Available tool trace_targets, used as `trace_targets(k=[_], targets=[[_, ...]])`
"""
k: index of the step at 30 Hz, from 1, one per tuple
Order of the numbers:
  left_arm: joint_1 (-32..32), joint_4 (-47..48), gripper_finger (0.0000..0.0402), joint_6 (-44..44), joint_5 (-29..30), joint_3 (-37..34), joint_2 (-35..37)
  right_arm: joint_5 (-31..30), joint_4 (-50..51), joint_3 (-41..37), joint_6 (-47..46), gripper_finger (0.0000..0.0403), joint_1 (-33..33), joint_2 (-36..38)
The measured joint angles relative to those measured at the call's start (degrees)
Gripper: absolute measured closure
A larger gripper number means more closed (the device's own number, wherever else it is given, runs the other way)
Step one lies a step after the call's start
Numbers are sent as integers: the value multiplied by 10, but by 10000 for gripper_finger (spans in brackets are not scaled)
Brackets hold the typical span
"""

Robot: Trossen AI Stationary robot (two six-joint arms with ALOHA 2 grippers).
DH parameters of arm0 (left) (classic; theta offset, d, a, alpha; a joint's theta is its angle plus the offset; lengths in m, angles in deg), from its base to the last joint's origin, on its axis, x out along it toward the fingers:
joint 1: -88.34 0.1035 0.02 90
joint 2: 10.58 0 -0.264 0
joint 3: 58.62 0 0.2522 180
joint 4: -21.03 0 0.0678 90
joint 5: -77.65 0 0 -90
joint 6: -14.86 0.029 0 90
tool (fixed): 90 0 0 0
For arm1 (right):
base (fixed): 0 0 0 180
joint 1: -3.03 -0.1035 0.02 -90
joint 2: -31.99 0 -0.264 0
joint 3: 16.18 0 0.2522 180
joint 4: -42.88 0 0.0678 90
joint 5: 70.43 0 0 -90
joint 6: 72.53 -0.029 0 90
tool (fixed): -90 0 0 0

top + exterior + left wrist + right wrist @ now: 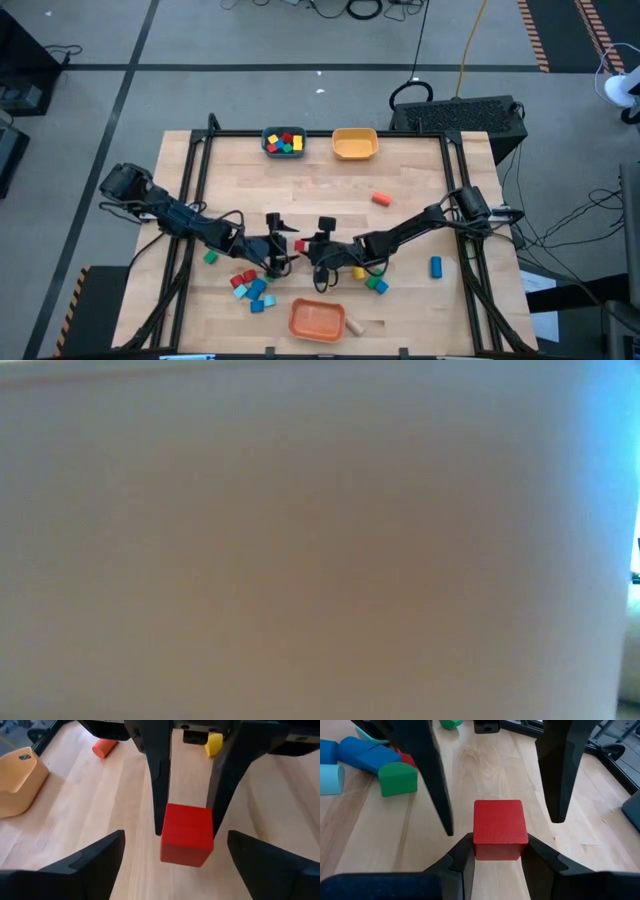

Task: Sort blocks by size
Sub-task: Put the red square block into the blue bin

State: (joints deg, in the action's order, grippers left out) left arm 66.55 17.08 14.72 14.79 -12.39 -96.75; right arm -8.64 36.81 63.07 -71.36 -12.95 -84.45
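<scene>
A red cube [299, 245] sits mid-table between my two grippers. My right gripper [499, 842] comes from the right and is shut on it. My left gripper [175, 837] comes from the left and is wide open. Its fingers [432, 775] stand on either side of the cube without touching it. Both grippers show in the high view, the left gripper [283, 243] and the right gripper [315, 247]. Other blocks lie loose: blue and red blocks [250, 288] and a green block [210, 257] at the near left. A blurred pale surface fills the low view. My right gripper pinches the red cube by two opposite side faces [479, 847] between its two fingers. The fingers come from the table's right, slanting down. The cube sits square and level in the hold, low over the table. It does not rest on the wood.
A teal bowl [283, 143] with blocks and a yellow bowl [354, 145] stand at the far edge. An orange bowl [317, 320] stands at the near edge, with a wood block [353, 325] beside it. An orange block [380, 199], a blue block [436, 266] and green, blue and yellow blocks [372, 283] lie at the right.
</scene>
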Motion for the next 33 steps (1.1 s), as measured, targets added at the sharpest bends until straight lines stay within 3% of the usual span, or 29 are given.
trace_targets(k=[17, 25, 30, 33], targets=[[0, 3, 265, 10, -6, 0, 0, 0, 0, 0, 0, 283, 0, 0], [16, 4, 266, 9, 16, 6, 0, -21, 8, 0, -8, 228, 2, 1], [56, 7, 266, 21, 48, 21, 0, -114, 38, 0, -71, 181, 3, 1], [85, 7, 266, 38, 72, 33, 1, -138, 97, -1, -125, 160, 7, 7]])
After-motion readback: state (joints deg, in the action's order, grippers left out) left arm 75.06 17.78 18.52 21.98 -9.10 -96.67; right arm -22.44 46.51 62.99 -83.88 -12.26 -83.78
